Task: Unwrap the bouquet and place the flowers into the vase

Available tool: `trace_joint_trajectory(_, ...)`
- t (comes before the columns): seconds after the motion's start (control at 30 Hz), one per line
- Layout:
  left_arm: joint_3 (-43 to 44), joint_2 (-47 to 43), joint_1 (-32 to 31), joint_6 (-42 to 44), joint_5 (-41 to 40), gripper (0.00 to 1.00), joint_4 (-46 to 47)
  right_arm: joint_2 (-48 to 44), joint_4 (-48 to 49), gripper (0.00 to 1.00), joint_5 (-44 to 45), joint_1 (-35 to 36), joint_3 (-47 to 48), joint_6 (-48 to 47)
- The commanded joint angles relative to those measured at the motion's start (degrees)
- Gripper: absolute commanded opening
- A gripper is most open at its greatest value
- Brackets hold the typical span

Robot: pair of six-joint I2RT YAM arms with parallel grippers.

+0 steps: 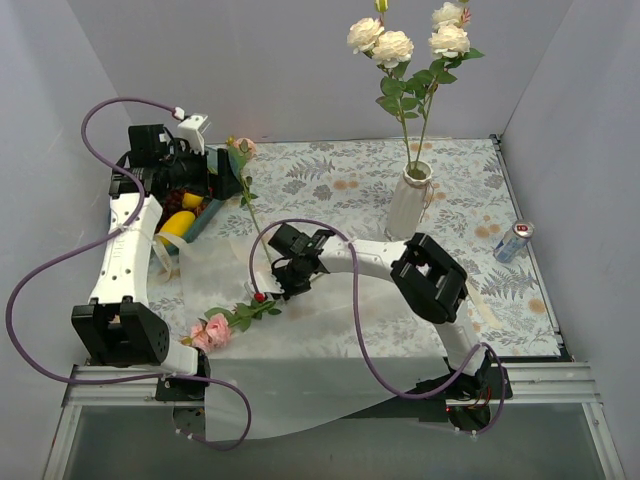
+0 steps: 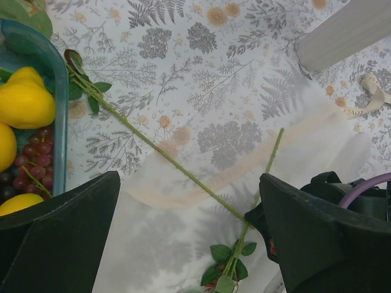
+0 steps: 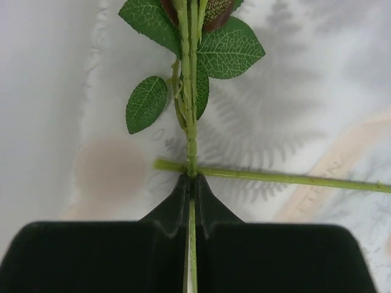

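Two fingers of the right gripper pinched tight on a green rose stem lying on the white wrapping paper; left gripper gapes wide, holding nothing; vase stands behind, cream roses inside

The vase is seen as smooth matt white ceramic, the wrapping paper as thin, matt and translucent, the tablecloth as printed cloth, the can as shiny metal, tbh.
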Motion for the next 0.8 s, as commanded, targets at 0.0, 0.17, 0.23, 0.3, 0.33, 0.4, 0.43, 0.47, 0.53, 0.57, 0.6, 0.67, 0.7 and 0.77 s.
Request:
trace_joint_trajectory(0.0, 5.14, -3.33, 0.64, -0.49, 0.82, 0.98, -0.52, -5.25, -0.19, 0.01, -1.03, -0.04, -3.14, 3.31)
trace_joint_trajectory(0.17, 7.87, -4.64, 1.25, -2.95, -2.43, 0.98, 2.37, -12.72, 7.43, 0.01, 3.18, -0.57, -5.08, 4.36)
trace_joint_trajectory(0.23, 8.48, -5.09, 1.6, -4.79, -5.32, 0.98, 3.87, -15.35, 10.52, 0.01, 4.85, -1.01, -4.82, 4.63)
trace_joint_trajectory(0.3, 9.45, -5.79, 2.04, -6.37, -8.84, 0.98, 6.5, -17.12, 14.47, 0.01, 5.21, -1.97, -3.86, 5.33)
trace_joint_trajectory(0.33, 9.8, -6.05, 2.39, -7.16, -11.99, 0.98, 7.3, -17.48, 15.97, 0.01, 5.04, -2.5, -2.72, 7.25)
trace_joint_trajectory(0.4, 10.85, -7.11, 3.36, -9.45, -15.6, 0.98, 10.28, -18.79, 18.96, 0.01, 4.16, -4.52, -1.31, 9.36)
trace_joint_trajectory(0.43, 11.3, -7.28, 3.89, -9.89, -19.45, 0.98, 11.25, -19.32, 19.93, 0.01, 4.07, -5.31, -0.34, 11.46)
trace_joint_trajectory(0.47, 11.74, -7.55, 4.24, -11.38, -21.4, 0.98, 12.74, -20.02, 21.33, 0.01, 3.98, -6.88, -0.25, 12.36)
trace_joint_trajectory(0.53, 12.27, -8.08, 5.03, -12.53, -25.54, 0.98, 14.07, -23.09, 23.44, 0.01, 3.02, -8.65, -0.51, 15.51)
trace_joint_trajectory(0.57, 12.44, -8.25, 5.3, -12.88, -27.64, 0.98, 14.94, -24.5, 26.59, 0.01, 2.58, -10.4, -1.64, 16.66)
trace_joint_trajectory(0.6, 12.27, -8.51, 5.65, -13.32, -28.01, 0.98, 15.13, -27.21, 28.62, 0.01, 2.14, -11.2, -2.35, 17.98)
trace_joint_trajectory(0.67, 12.18, -8.52, 5.91, -13.76, -27.49, 0.98, 15.13, -29.95, 35.01, 0.01, 1.0, -13.91, -3.49, 22.89)
trace_joint_trajectory(0.7, 12.18, -8.34, 6.0, -14.37, -27.31, 0.98, 14.78, -32.48, 36.79, 0.01, 0.38, -14.8, -3.67, 24.56)
trace_joint_trajectory(0.77, 12.18, -7.99, 6.18, -15.25, -27.31, 0.98, 14.16, -34.96, 41.62, 0.01, 0.46, -16.82, -4.11, 28.26)
